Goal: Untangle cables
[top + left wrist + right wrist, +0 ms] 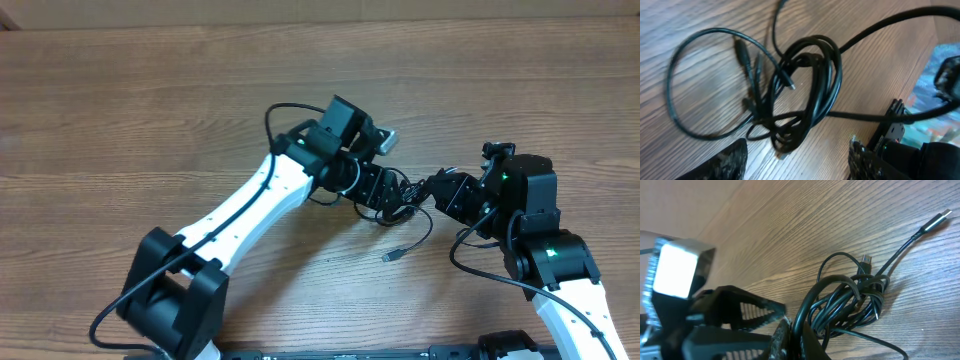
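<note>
Knot of thin black cords (800, 95) lies on the wooden desk (690, 30), between both arms. My left fingers (725, 161) are spread just over its near end. My right fingers (447, 194): can't tell, possibly on the bundle. I'd pinch one outer strand only and pull slowly outward.

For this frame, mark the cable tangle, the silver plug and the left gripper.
cable tangle (845, 297), right wrist view, on the dense middle of the bundle.
silver plug (938, 219), right wrist view, on its metal tip.
left gripper (797, 145), left wrist view, midway between its fingertips.
</note>
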`<state>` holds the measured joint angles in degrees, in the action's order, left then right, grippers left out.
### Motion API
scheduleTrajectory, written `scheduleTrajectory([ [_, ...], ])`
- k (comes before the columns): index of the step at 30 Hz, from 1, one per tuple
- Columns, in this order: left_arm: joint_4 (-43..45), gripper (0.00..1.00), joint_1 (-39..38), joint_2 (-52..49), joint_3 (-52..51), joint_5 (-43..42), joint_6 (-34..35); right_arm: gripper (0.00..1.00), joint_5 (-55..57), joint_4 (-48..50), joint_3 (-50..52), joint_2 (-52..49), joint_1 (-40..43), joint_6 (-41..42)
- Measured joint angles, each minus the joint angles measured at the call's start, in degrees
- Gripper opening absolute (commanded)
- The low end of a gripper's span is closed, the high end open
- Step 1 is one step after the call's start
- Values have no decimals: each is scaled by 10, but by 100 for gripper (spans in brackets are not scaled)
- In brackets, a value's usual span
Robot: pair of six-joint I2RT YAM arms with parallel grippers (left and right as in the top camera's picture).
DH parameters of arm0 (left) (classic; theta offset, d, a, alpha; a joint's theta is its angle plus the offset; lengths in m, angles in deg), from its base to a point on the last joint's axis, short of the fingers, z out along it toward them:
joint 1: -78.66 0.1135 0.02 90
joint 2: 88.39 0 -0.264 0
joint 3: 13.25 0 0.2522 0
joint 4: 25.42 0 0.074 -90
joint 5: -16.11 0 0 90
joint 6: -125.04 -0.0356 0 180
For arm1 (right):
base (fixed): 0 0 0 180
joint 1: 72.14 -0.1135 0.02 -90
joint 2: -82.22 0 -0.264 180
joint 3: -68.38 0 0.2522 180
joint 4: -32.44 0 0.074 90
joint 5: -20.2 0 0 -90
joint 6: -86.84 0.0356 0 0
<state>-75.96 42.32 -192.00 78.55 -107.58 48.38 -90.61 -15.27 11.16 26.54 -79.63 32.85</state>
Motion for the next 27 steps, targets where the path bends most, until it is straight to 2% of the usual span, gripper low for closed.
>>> scheduleTrajectory([
  [5, 43, 56, -20, -31, 0, -2, 2, 4, 0, 0, 0, 0, 0, 0],
  [7, 57, 46, -24, -39, 0, -1, 2, 4, 0, -2, 0, 0, 0, 0],
  [10, 68, 24, -27, -46, 0, 0, 9, 4, 0, -7, 0, 0, 0, 0],
  [16, 67, 18, -27, -47, 0, 14, 24, 4, 3, -23, 0, 0, 0, 0],
  [20, 53, 4, -27, -47, 0, 17, 31, 4, 3, -28, 0, 0, 0, 0],
  [21, 44, 4, -27, -47, 0, 21, 32, 6, 3, -29, 0, 0, 0, 0],
  [23, 28, 4, -27, -47, 1, 30, 32, 20, 11, -37, 0, 0, 0, 0],
  [26, 5, 4, -21, -47, 1, 36, 32, 63, 38, -68, 0, 0, 0, -2],
  [27, -5, 4, -17, -47, 3, 35, 32, 68, 49, -81, 0, 0, 0, -1],
])
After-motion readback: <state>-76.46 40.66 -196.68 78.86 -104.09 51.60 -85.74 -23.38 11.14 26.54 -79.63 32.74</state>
